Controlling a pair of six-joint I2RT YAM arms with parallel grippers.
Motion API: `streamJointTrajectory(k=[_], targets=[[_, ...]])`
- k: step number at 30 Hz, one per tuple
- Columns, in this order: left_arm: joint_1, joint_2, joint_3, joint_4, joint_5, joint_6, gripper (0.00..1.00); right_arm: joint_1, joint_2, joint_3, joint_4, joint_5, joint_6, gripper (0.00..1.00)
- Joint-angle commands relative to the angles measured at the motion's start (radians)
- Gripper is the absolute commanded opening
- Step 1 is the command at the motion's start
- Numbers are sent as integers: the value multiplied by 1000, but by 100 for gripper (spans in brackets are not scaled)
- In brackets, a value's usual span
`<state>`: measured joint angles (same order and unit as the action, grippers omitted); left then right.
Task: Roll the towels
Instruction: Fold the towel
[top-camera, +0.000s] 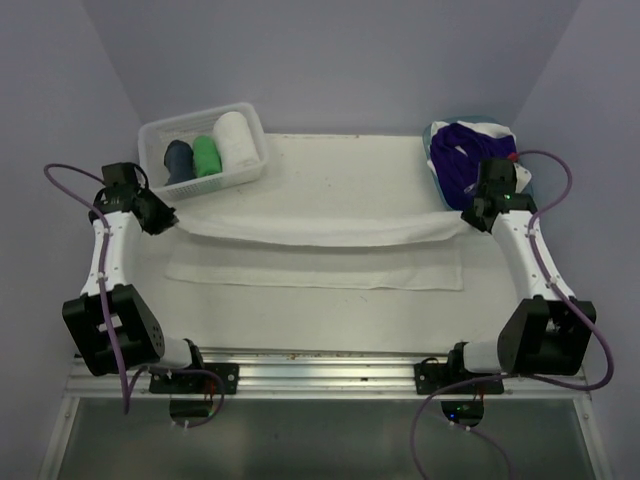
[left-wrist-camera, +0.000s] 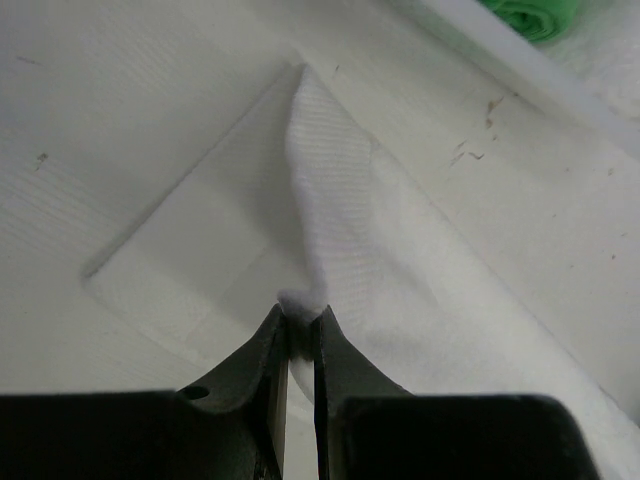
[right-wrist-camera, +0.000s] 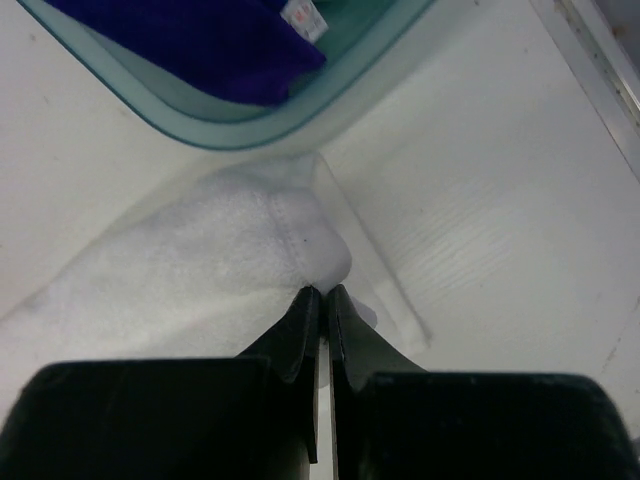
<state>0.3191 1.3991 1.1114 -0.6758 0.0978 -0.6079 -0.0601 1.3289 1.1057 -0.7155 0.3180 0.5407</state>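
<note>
A long white towel (top-camera: 320, 255) lies across the table, its far edge lifted and sagging between the two arms. My left gripper (top-camera: 168, 216) is shut on the towel's left corner (left-wrist-camera: 325, 215), which rises as a taut ridge from the fingertips (left-wrist-camera: 301, 312). At the other end my right gripper (top-camera: 470, 217) is shut on the right corner (right-wrist-camera: 250, 255), bunched just ahead of the fingertips (right-wrist-camera: 323, 292). Three rolled towels, navy (top-camera: 179, 161), green (top-camera: 206, 155) and white (top-camera: 236, 140), stand in the white basket (top-camera: 252, 169). A purple towel (top-camera: 458, 160) fills the light blue tub (top-camera: 438, 186).
The basket stands at the back left and the tub (right-wrist-camera: 300, 118) at the back right, right beside the right gripper. Side walls close in on both sides. A metal rail (top-camera: 320, 360) runs along the near edge of the table.
</note>
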Motion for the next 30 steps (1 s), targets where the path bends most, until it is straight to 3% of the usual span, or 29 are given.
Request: streamJointTrajectory(k=[1,10,18,30], targets=[[11,14,87,51,11,-6,0,-7,114,133,87,73,-2,0],[12,107,175,70,39,-24,0,-9,334,342,159,72,-10,0],[14,156,205,65,34,-21,0,-7,388,414,171,86,-42,0],[31,127,182,47,48,-1,0,-9,176,234,159,93,-55,0]])
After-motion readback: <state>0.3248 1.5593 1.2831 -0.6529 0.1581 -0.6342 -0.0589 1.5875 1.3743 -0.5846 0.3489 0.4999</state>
